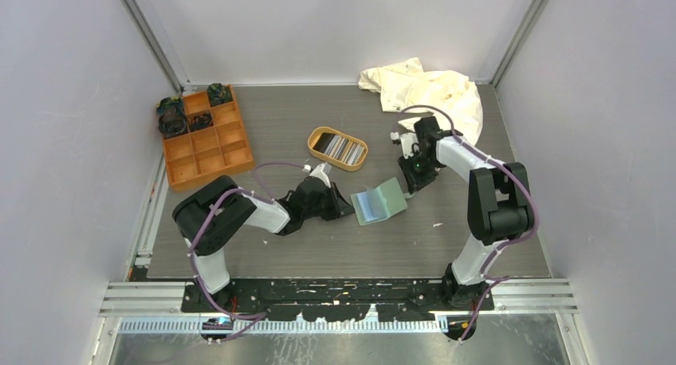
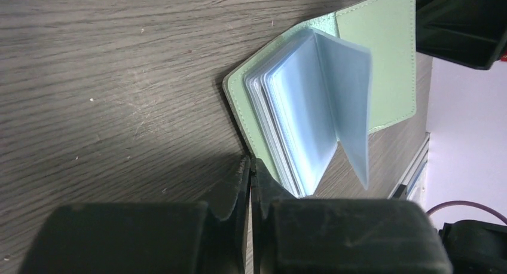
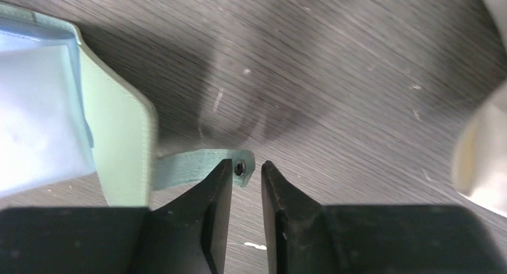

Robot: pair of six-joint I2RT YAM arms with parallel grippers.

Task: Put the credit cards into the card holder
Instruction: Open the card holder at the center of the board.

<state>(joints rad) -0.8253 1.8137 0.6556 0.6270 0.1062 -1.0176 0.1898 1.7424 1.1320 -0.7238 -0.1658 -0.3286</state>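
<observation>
**A:** We're looking at a sage-green card holder point(image 1: 380, 202) with pale blue see-through sleeves, on a dark grey wood-grain table point(image 1: 279, 126).

**B:** Yep, same for us. The credit cards point(image 1: 339, 147) in the tan tray point(image 1: 333, 163) look black and grey-white. The box point(image 1: 209, 139) is orange and the cloth point(image 1: 430, 90) is cream. We've got the left gripper point(image 2: 248, 166) and right gripper point(image 3: 246, 166) as black, with purple cables point(image 1: 522, 198).

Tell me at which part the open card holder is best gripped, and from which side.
Probably the snap tab: it sticks out, thin and flat, beyond the cover of the card holder. Come from that side, where the right gripper has its fingers either side of it.
</observation>
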